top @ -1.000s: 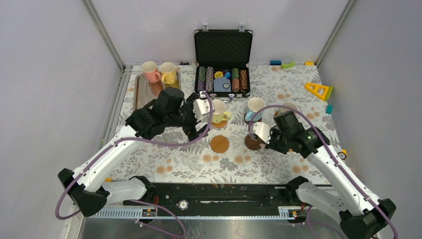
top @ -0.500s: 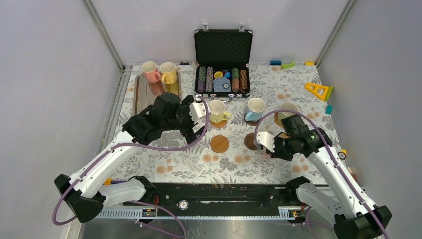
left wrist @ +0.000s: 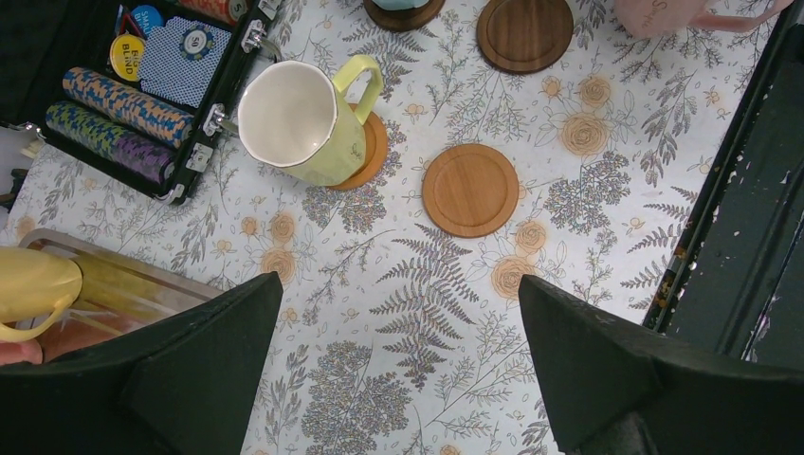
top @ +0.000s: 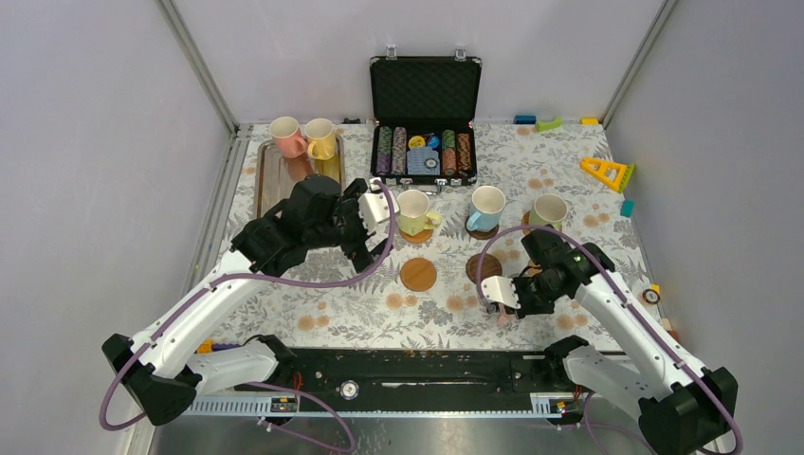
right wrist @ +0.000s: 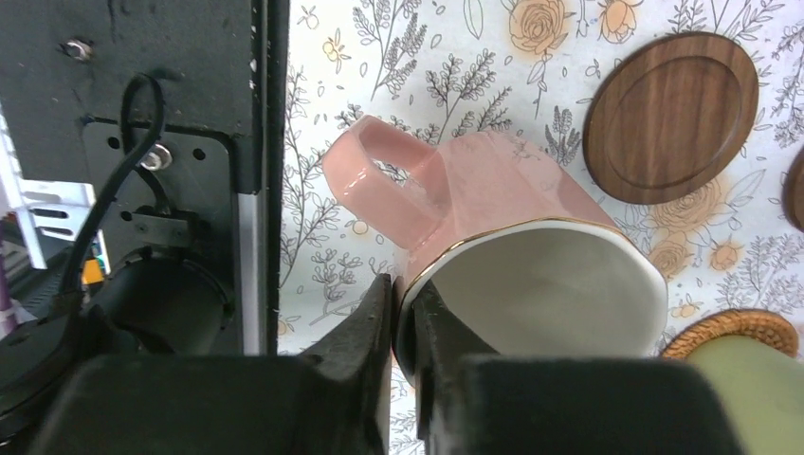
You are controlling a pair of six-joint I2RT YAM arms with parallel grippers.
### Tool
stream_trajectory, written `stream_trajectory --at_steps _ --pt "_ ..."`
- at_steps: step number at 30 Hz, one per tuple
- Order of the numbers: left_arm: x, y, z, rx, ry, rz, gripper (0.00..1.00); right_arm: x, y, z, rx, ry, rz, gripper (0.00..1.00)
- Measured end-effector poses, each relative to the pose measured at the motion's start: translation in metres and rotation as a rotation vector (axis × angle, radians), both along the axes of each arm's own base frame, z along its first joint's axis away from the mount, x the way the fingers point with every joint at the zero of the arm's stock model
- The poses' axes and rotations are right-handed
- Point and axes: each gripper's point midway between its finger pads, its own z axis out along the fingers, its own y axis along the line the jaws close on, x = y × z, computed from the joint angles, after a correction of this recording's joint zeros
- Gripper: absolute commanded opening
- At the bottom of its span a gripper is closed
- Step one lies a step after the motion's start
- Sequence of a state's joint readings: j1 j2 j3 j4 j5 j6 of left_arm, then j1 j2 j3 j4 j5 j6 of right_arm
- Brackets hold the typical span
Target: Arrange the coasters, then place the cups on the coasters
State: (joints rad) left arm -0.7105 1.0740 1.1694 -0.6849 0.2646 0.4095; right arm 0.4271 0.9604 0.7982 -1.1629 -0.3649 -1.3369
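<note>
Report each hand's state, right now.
Left hand: open, holding nothing.
Right hand: closed on the rim of the glossy pink ceramic mug.

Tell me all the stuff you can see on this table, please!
Coasters: six showing, tan coaster and dark brown coaster bare, three under mugs, one partly hidden under the right arm, middle.
Standing mugs: three, pale yellow mug, blue mug, green mug, each on a coaster.
Tray: one, silver, back left.
Tray mugs: two, pink mug and yellow mug, back left.
Held mug: one, pink, front right.
Chip case: one, black, open, at the back.
Toy triangle: one, yellow, far right.
Left hand: one, black, open, empty.
Right hand: one, black, shut on the held mug's rim.
</note>
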Motion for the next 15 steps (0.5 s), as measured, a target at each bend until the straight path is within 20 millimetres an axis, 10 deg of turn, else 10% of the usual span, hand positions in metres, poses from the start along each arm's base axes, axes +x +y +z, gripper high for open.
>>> stream_trajectory --at_steps 9,15 --pt "0.001 0.001 0.0 0.0 0.001 0.003 0.99 0.009 -0.011 -0.007 -0.049 -0.118 0.076 0.33" --pt "0.001 0.001 0.0 -0.003 0.005 0.007 0.99 0.022 -0.017 -0.01 -0.099 -0.157 0.068 0.91"
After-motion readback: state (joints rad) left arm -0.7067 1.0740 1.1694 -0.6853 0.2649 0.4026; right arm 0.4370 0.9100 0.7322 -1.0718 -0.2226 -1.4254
